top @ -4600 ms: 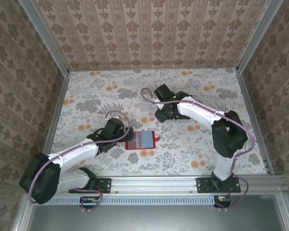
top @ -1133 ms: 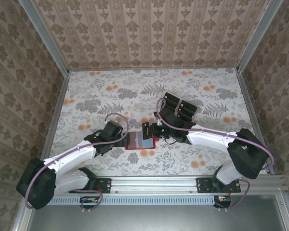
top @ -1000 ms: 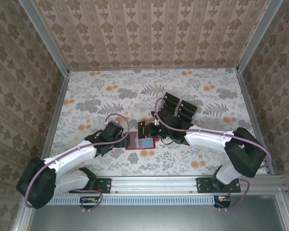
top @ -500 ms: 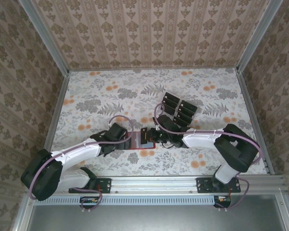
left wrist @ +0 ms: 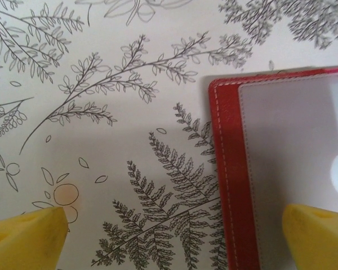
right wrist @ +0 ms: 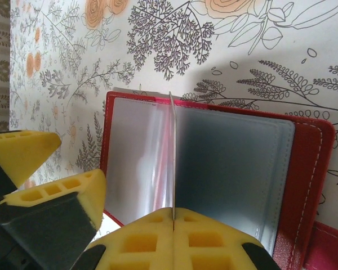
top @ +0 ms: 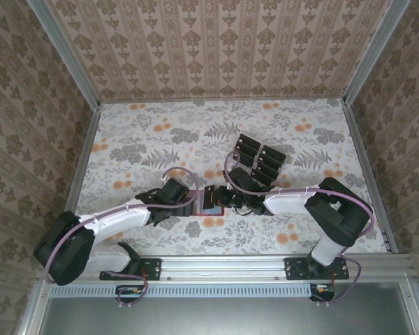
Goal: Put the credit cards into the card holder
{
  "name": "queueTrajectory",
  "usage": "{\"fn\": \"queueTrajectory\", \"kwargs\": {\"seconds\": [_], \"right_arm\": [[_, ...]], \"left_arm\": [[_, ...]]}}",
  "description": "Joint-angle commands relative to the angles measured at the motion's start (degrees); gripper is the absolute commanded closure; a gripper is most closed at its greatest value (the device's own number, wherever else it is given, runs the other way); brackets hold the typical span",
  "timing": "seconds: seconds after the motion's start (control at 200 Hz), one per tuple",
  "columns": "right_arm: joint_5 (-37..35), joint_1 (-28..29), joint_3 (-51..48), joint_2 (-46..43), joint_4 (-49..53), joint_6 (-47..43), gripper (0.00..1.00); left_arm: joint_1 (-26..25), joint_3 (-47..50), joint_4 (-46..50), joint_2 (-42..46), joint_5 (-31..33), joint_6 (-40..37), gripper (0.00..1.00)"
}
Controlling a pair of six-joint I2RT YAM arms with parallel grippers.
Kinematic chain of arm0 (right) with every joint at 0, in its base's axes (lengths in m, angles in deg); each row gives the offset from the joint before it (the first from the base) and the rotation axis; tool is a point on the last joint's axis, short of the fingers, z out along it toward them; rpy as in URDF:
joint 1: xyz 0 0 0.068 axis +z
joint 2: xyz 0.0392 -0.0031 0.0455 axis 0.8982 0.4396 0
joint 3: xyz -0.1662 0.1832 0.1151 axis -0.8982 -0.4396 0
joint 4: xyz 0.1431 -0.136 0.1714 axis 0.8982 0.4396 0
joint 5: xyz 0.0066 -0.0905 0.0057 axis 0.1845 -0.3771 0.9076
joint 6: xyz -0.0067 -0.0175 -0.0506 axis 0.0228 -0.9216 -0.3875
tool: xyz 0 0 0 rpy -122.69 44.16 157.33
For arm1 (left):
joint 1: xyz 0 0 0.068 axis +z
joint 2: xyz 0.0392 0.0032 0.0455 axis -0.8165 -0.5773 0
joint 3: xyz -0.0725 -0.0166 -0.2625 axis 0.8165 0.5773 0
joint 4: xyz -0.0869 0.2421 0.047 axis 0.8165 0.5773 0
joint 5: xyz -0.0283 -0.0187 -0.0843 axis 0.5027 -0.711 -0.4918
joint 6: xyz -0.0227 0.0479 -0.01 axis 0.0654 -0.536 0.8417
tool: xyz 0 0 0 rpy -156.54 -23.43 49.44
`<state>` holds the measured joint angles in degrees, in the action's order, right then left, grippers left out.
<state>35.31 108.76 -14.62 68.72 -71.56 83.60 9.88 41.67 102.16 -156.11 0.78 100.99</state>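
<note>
The red card holder [right wrist: 310,169] lies open on the flowered table, its clear sleeves facing up. My right gripper [right wrist: 173,216] is shut on one credit card [right wrist: 172,152], seen edge-on and standing upright over the holder's middle fold. My left gripper [left wrist: 172,242] is open and low at the holder's left edge [left wrist: 225,169], one yellow finger [left wrist: 318,236] over the clear sleeve, the other [left wrist: 28,236] over the table. In the top view both grippers meet at the card holder [top: 213,209]. Several more dark credit cards [top: 260,159] lie in rows behind.
The left gripper's yellow fingers [right wrist: 22,152] sit close to the right gripper's pads in the right wrist view. Patterned walls close in the table on three sides. Bare flowered tabletop [top: 140,132] stretches to the far left.
The right gripper has carried the card down and left, over the open holder. The left gripper has stayed at the holder's left edge.
</note>
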Motion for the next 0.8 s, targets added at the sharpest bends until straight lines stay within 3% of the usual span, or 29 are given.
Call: {"fn": "queueTrajectory", "kwargs": {"seconds": [0.0, 0.345, 0.795], "right_arm": [[0.25, -0.33, -1.31, 0.60, -0.54, 0.57, 1.00], [0.58, -0.69, -2.12, -1.68, -1.62, 1.15, 1.00], [-0.06, -0.23, -4.59, -3.91, -10.22, 4.55, 1.00]], "left_arm": [[-0.58, -1.62, 0.33, -1.91, 2.63, 1.04, 0.00], [-2.22, -2.27, 4.05, -5.34, 5.95, 6.70, 0.00], [-3.03, 1.25, 4.84, -1.75, 7.24, 11.28, 0.00]]}}
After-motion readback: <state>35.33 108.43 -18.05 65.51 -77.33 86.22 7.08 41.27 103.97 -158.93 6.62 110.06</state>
